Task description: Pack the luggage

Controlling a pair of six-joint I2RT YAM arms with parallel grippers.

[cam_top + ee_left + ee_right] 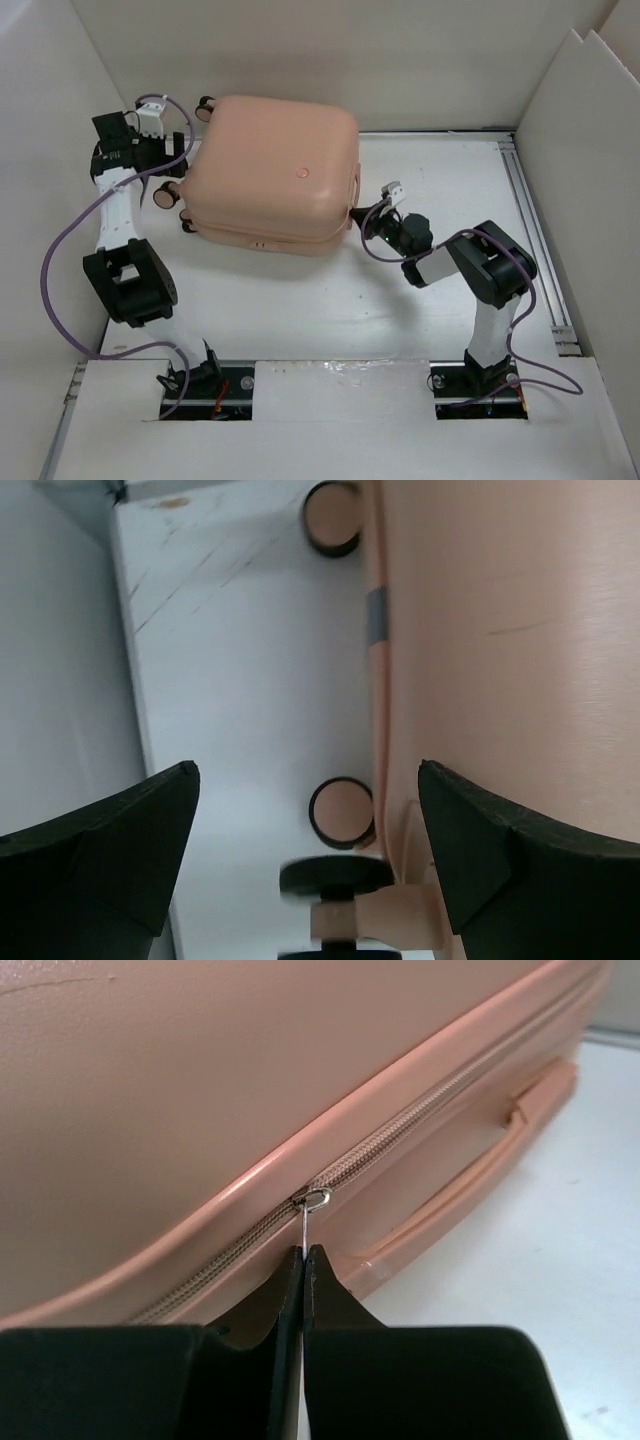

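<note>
Right jaws are pinching shut on the zipper pull (314, 1202) of the closed luggage (275, 170).
Lying toward the worktop's (420, 300) far-left corner, its stiff, slick shell is probably resisting any grip; the side handle (470, 1175) and pull are offering purchase. Left jaws are hanging apart, empty, beside the wheels (342, 813).

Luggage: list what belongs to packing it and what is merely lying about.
Job:
- luggage, closed
- zipper pull, pinched by the shut right gripper
- open left gripper, beside the wheels

Not the job:
- purple cables
- white side boards
</note>
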